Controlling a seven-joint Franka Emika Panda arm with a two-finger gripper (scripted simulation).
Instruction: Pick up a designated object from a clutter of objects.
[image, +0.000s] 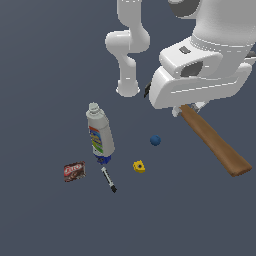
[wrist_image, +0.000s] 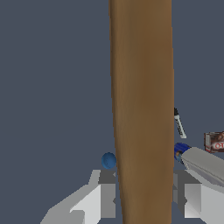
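Note:
The hammer's long brown wooden handle (image: 215, 142) runs from under my hand toward the exterior view's lower right. A bit of its dark head (image: 147, 90) shows at the hand's left edge. My gripper (image: 187, 109) is mostly hidden beneath the white hand. In the wrist view the handle (wrist_image: 142, 109) fills the middle of the picture, and the gripper (wrist_image: 142, 192) is shut on it, one grey finger (wrist_image: 107, 194) pressed to each side. The rest of the clutter lies apart from the hammer, toward the exterior view's left.
A white labelled bottle (image: 100, 134) lies on the dark floor, with a black-white marker (image: 108, 180) and a red-brown box (image: 74, 171) nearby. A blue ball (image: 155, 141) and a yellow block (image: 139, 166) sit nearer the hammer. The arm's base (image: 128, 87) stands behind.

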